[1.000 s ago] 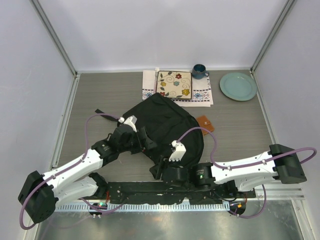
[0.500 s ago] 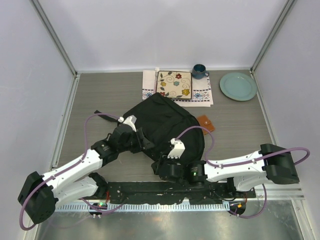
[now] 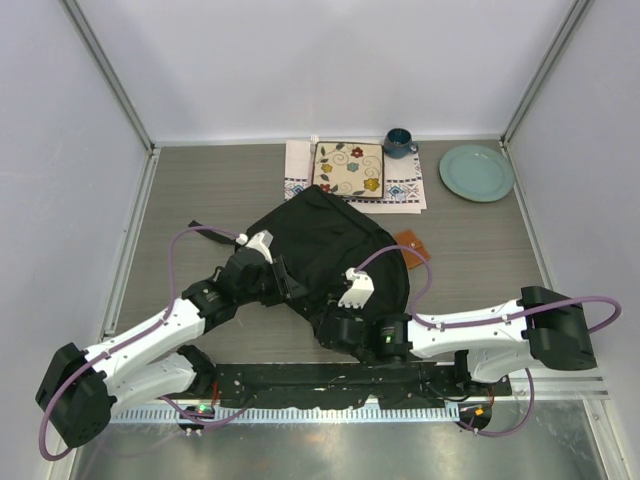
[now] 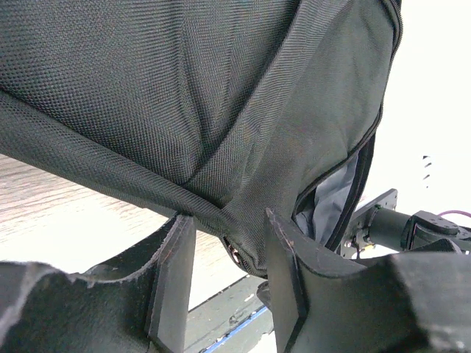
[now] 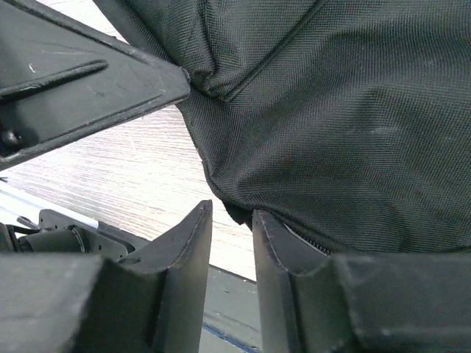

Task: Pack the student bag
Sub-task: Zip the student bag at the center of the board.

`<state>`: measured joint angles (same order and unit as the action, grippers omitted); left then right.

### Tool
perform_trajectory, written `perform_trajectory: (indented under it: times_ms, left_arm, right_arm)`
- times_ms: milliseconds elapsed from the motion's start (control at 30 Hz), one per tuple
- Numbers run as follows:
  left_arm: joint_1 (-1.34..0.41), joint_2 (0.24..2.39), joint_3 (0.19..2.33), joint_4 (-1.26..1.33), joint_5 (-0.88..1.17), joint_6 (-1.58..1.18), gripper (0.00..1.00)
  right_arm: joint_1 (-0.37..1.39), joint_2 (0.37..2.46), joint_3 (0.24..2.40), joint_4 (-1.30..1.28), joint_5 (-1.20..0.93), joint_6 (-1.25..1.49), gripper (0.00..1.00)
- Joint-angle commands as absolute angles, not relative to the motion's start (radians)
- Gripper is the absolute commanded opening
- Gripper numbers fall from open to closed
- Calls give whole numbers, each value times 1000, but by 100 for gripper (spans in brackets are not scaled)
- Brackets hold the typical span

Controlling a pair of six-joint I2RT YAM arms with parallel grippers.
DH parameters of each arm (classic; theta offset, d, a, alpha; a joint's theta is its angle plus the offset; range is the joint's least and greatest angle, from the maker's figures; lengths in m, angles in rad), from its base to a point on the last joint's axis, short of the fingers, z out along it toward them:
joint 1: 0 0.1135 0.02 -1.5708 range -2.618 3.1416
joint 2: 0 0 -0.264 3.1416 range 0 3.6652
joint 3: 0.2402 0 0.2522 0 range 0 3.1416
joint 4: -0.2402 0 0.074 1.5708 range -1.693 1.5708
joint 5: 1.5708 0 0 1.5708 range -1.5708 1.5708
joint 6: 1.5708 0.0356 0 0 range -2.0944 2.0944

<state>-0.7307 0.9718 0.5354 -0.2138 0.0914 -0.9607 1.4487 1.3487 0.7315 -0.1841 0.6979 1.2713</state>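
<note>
On your left, the left gripper (image 4: 227, 220) has its jaws set apart around the lower hem of the bag (image 3: 330, 240), and tight creases run to that spot. You cannot tell from here whether it is biting the cloth or only straddling it. The bag lies in the middle of the table (image 3: 200, 190), nearer the near edge than the far one. It is a soft woven sack that looks likely to sag, fold and drag rather than lift as one piece, so take it by something firm. The stitched hem beside the zip (image 4: 239, 256) is a better hold than the loose panel, and the grey lining (image 4: 327, 206) showing there marks the mouth you need to open. At the bag's near edge, the right gripper (image 5: 232, 209) has its jaws almost together under the rim, and you cannot tell if cloth is caught between them. Just to the right of the bag lies a brown wallet (image 3: 410, 247).
</note>
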Motion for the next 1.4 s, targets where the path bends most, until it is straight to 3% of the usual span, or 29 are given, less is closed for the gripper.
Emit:
perform_trajectory:
  times_ms: [0,100,133,333,600,867,1367]
  left_arm:
    - [-732,959,555,-140,118,-953,43]
    - [-732,960,557,-140,121,-953,41]
    - [-732,959,557,-140,121,-953,41]
    - [-732,956,554,-137,124,-954,40]
    - [-732,966,551,-123,110,-954,28]
    - [-732,986,554,-107,92,-954,0]
    - [-732,966,574,-190,9,-913,0]
  right_arm:
    - [1433,1358,779,-167,766,1266,32]
    - [1428,1367,781,-169,761,1264,22]
    - [1427,1368,782,-167,758,1261,13]
    - [1428,1391,796,-169,741,1250,0]
    - [1450,1414,828,-147,675,1207,0]
    - [1474,1402,802,-135,621,1262,0]
    - [1500,1229,669,-222,644,1379,0]
